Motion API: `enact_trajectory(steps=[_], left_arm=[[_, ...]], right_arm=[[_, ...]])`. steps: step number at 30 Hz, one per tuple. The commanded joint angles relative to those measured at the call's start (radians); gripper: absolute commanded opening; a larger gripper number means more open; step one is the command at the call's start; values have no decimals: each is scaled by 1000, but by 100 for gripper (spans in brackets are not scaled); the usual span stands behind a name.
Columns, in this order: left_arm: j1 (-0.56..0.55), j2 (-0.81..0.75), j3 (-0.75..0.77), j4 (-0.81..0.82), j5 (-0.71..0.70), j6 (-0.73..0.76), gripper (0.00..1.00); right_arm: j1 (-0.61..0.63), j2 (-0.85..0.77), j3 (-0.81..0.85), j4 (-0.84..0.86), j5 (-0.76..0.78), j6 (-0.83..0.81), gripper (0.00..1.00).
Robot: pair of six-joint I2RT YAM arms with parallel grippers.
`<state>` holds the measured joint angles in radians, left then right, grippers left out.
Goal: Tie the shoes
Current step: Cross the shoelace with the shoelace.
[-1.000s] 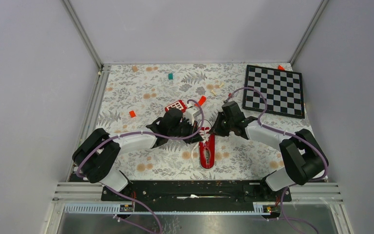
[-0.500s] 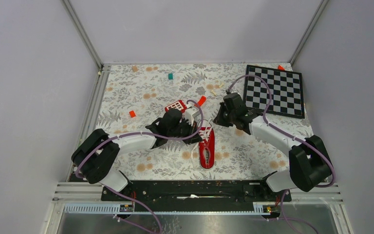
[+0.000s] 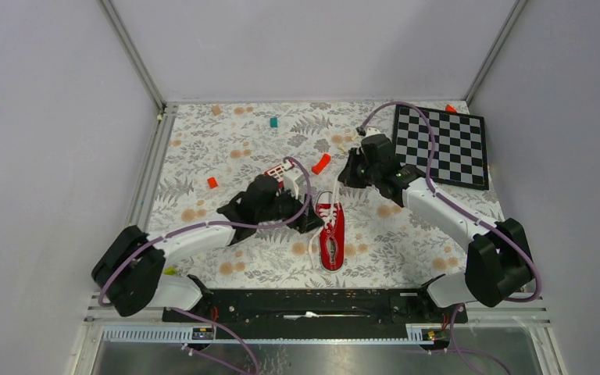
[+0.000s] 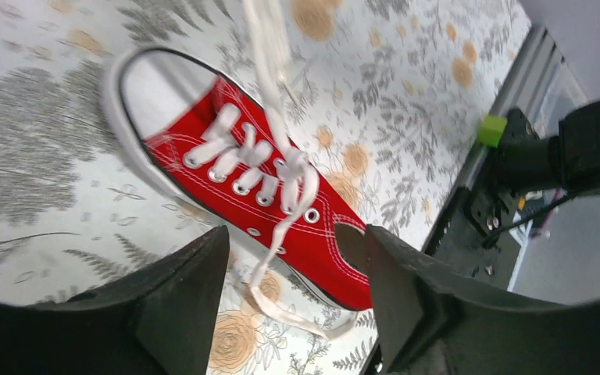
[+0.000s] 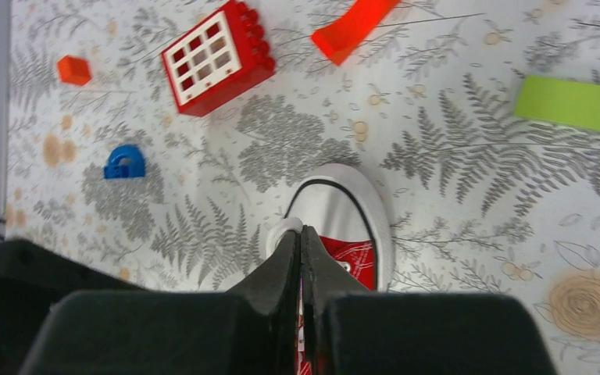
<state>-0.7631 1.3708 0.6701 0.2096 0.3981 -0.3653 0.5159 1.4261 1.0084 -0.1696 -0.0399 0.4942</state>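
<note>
**Left claw** (image 4: 295, 234): the fingers are spread and grip nothing. The shoe (image 4: 281, 195) lies on the table (image 3: 226, 148) just beyond the fingertips, with its eyelet rows in line with the gap. A loose lace end (image 4: 266, 262) trails off the near side of the shoe, between the two fingers.

**Right claw** (image 5: 300, 233): the fingers are pressed together just past the toe cap. They appear to pinch the taut lace (image 4: 269, 47), which runs straight from the eyelets out past the toe.

**Step in hand (judged):** take the loose end while the other lace is held out.
- Hold the tension even, so the shoe does not slide.
- Lower the spread fingers onto the loose end only, clear of the crossed lacing.
- Then close.

**Surroundings:** beyond the right claw's tips lie a red block (image 5: 217, 55) and an orange curved piece (image 5: 351, 27), both apart from the toe cap. Either may snag a lace that is drawn further. A blue piece (image 5: 123, 162) and a green block (image 5: 569, 101) lie off to either side. The chessboard (image 3: 440, 144) lies well apart.
</note>
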Motion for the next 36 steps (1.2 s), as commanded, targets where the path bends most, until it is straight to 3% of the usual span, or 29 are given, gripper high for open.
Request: enact_trajectory(steps=[1,7,20,26,33,36], left_arm=[[58,-107,-15,21,-65,-68,71],[78,-58,48,32,-44,-48,75],[36,115,166,91,10,-56,72],[24,176,208,105,-4,-61,65],[24,230,248,132,2,-72,46],[24,232,248,139,-2,-80,48]], right_arm=[[-4,-11,7,76,-145,-63,0],[-5,-7,5,70,-173,-64,0],[-7,-7,-11,49,-184,-53,0],[-10,-16,-15,52,-192,-53,0],[-18,-32,-33,53,-197,-57,0],[-23,-42,-45,50,-195,-60,0]])
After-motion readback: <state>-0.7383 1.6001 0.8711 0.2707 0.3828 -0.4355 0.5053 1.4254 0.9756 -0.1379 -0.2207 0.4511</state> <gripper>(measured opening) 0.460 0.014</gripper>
